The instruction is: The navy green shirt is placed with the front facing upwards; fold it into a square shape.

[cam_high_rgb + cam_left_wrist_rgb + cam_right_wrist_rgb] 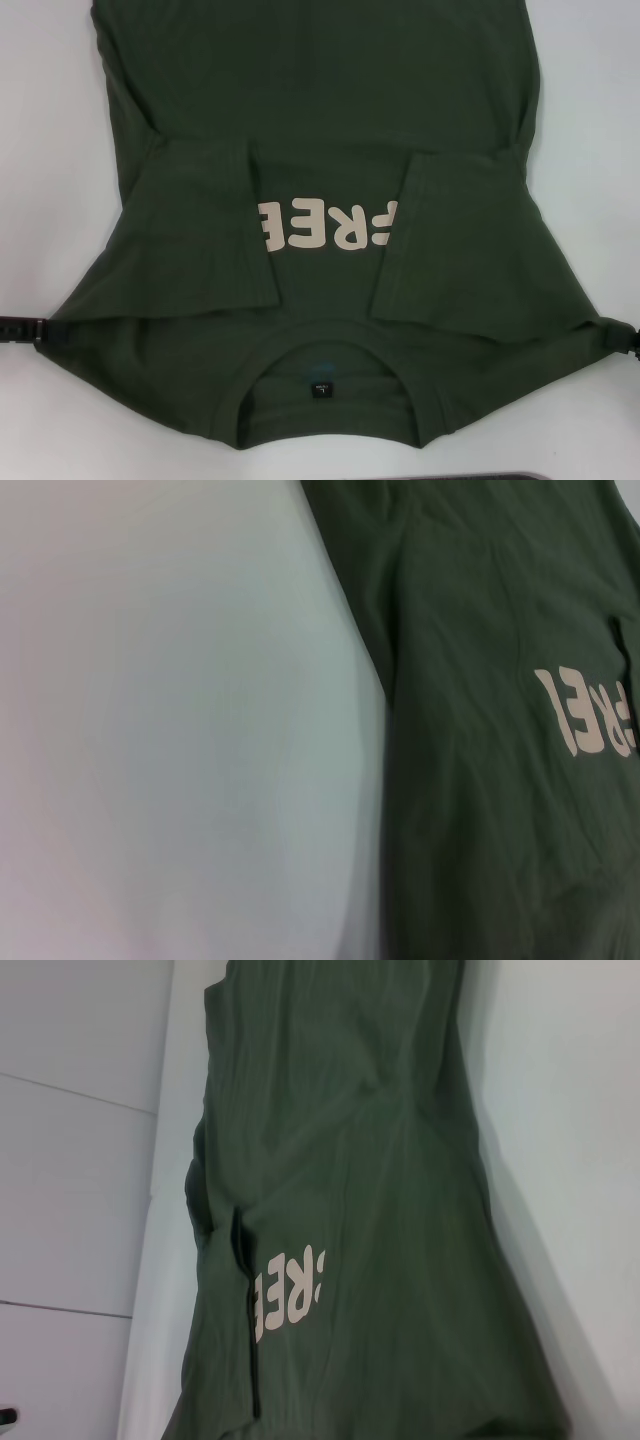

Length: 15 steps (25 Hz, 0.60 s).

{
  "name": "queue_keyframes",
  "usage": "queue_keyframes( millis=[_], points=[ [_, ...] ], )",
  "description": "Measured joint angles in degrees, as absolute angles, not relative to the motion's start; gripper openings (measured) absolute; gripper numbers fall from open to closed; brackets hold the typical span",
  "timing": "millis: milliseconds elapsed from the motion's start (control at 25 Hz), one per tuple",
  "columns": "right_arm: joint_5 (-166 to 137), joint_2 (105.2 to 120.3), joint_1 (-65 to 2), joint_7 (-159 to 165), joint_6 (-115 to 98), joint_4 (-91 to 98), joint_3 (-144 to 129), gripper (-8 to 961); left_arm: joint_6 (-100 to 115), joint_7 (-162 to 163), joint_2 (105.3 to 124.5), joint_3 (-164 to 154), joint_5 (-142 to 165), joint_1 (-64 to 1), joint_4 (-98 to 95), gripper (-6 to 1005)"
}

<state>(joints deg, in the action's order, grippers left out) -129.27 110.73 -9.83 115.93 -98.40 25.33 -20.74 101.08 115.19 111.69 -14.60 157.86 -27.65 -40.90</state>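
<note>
From my head camera, the navy green shirt (330, 130) lies front up on the white table (50, 150), collar nearest me, with the black neck tag (320, 389) showing inside the neckline. Both sleeves are already turned in over the chest, so only part of the cream lettering (328, 224) shows between them. I judge that narrows the body into a strip, ready to be folded lengthwise into a square. My left gripper (22, 330) sits at the shirt's left shoulder corner and my right gripper (622, 338) at the right one, both at the picture's edges and touching the cloth. The corners are drawn out towards them, and my right gripper pinches its shoulder, but I cannot tell whether the left one's fingers are together or apart.

My left wrist camera shows none of my own fingers. It gives the shirt's left edge (385, 680) lying flat against bare table, with the lettering close by, and confirms no stray fold hangs out on that side.

My right wrist camera adds the length of the body running away towards the hem, lightly creased, and the folded-in sleeve's edge (240, 1260) crossing the lettering. No fingers show there either.
</note>
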Motion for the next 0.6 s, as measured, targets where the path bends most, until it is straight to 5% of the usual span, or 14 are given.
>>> queue_keyframes(
  millis=[600],
  points=[
    [-129.28, 111.0, -9.84, 115.93, -98.66, 25.22, -20.74, 47, 99.7, 115.94, 111.88, -16.09, 157.87, -28.36, -40.45, 604]
  ],
)
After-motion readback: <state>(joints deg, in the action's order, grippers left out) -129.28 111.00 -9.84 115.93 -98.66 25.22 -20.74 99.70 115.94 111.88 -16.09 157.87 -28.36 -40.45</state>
